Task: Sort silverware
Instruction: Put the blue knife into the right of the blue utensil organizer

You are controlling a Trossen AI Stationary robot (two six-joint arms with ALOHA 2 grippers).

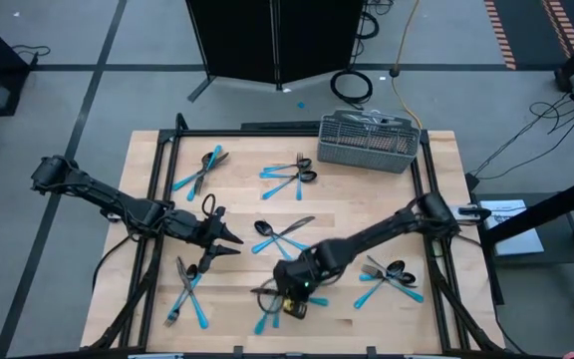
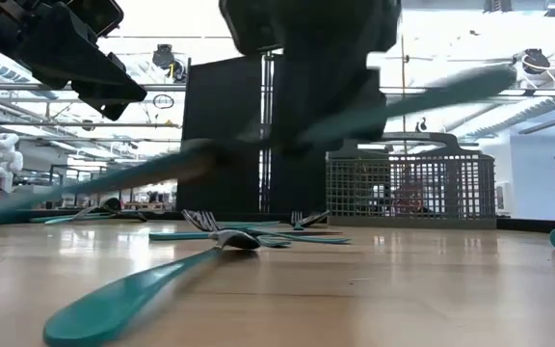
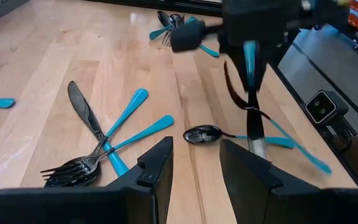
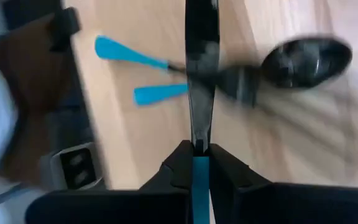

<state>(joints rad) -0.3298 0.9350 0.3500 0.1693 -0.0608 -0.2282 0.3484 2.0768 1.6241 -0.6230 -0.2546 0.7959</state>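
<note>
Silverware (image 1: 286, 235) scattered in small clusters across wooden table (image 1: 367, 199): near left-rear (image 1: 199, 170), centre-rear (image 1: 292, 176), centre, front-left (image 1: 184, 289), right-front (image 1: 392, 276), front-centre under right arm. Grey mesh basket (image 1: 366, 140) at rear edge, right of centre. Left gripper (image 1: 229, 241) hovering left of centre, fingers parted, nothing between them. Right gripper (image 1: 295, 296) low at front-centre, pinched on one blue-handled piece.

Low view: blurred teal-handled utensil (image 2: 258, 145) raised above table, crossing most of frame, under dark gripper body (image 2: 306, 24). Spoon (image 2: 152, 280) lying flat in foreground, handle toward camera. More pieces flat farther back (image 2: 249, 231). Basket (image 2: 410, 183) upright at far right-rear.

Left wrist view: own fingers (image 3: 157, 165) apart, gap bare, wood visible between. Knife-fork-spoon cluster (image 3: 98, 140) just beside them on table. Spoon (image 3: 207, 133) lying flat past fingertips. Right gripper (image 3: 252, 46) beyond, clamping knife (image 3: 253, 106) by blue handle, blade pointing down, tip at or near table, cannot tell which.

Right wrist view: fingers (image 4: 182, 165) closed tight on blue handle, dark knife blade (image 4: 201, 68) sticking straight out. Spoon (image 4: 303, 61) and two blue handles (image 4: 142, 74) on table behind blade.
</note>
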